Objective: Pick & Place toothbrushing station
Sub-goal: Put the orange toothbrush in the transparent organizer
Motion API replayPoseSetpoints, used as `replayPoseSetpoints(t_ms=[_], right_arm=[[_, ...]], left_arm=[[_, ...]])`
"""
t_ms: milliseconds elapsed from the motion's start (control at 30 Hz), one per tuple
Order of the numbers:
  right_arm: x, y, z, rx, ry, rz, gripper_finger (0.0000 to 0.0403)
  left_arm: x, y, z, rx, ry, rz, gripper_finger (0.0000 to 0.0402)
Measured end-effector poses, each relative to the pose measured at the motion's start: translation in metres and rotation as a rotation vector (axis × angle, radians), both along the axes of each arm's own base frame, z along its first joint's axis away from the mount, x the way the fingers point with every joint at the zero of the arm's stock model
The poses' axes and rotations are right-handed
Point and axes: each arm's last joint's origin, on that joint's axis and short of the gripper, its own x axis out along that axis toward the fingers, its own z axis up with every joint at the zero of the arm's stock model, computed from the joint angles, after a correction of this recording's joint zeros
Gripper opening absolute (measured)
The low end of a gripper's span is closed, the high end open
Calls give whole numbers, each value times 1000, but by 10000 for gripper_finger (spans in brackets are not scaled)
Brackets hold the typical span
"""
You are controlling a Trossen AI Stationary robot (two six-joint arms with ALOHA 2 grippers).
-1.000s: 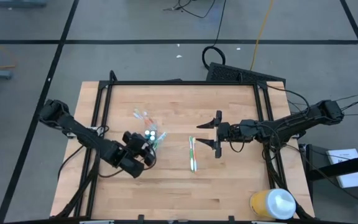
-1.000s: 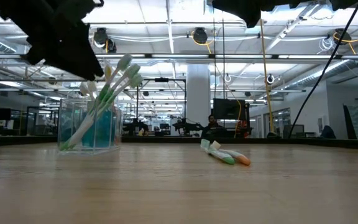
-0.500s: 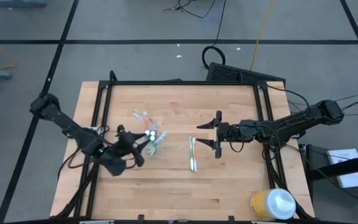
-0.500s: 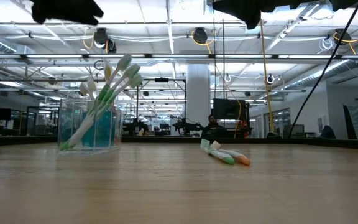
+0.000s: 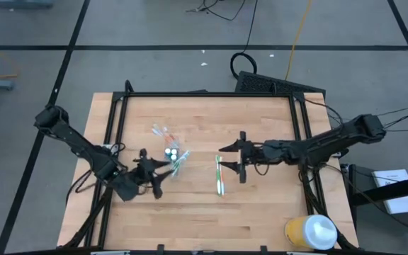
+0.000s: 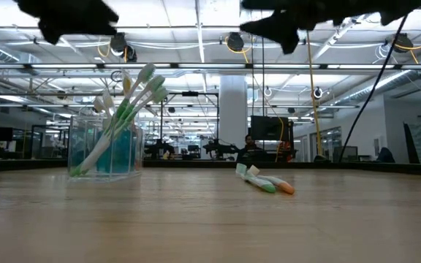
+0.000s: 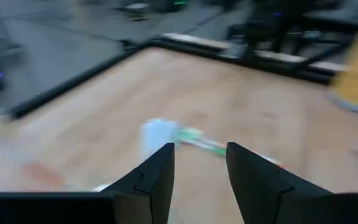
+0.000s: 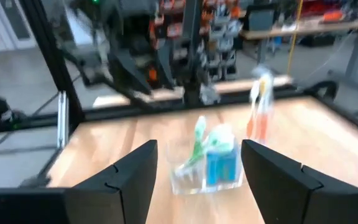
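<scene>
A: The clear cup (image 5: 171,155) stands left of centre on the wooden surface (image 5: 261,212), with green and white toothbrushes (image 6: 126,109) leaning in it and blue tubes (image 6: 123,153) inside. A loose pair of toothbrushes (image 5: 219,176) lies at about 3 o'clock from the cup, near it

B: And the claws?

A: The right claw (image 5: 231,157) hovers just at 3 o'clock of the loose pair, fingers apart and nothing between them. The left claw (image 5: 154,173) sits at roughly 7 o'clock of the cup, also parted and empty

B: So the step in hand looks like collecting a loose brush

A: Likely. The right claw would do well to turn its fingers across the thin handle, come down over the middle of one brush only, and close low against the surface so the handle does not skate away. The two lie close together, so nudging the neighbour is the risk

B: What does one view give that another lacks?

A: The low view shows the loose brushes' green and orange ends (image 6: 278,187) flat on the surface and the cup upright; the high view shows how near each claw is. The right wrist view looks across at the cup (image 8: 210,163); the left wrist view shows its fingers (image 7: 157,180) apart but little else clearly
</scene>
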Motion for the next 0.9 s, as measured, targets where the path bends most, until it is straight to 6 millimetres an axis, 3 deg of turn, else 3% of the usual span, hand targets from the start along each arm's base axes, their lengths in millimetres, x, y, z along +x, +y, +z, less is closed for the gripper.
replayPoseSetpoints(t_ms=[167,233,467,700,900], right_arm=[[24,-5,-20,65,142,-19,224],[33,-10,-26,95,264,-69,224],[50,-30,-70,268,652,-415,219],[58,-38,-107,405,778,-422,215],[62,-36,-120,433,803,-410,214]], left_arm=[[3,-3,5,3,-173,-404,152],[2,4,3,24,-241,-474,152],[-9,42,-18,-31,-269,-282,152],[-9,55,-29,-97,-264,-205,152],[-8,55,-32,-90,-245,-206,152]])
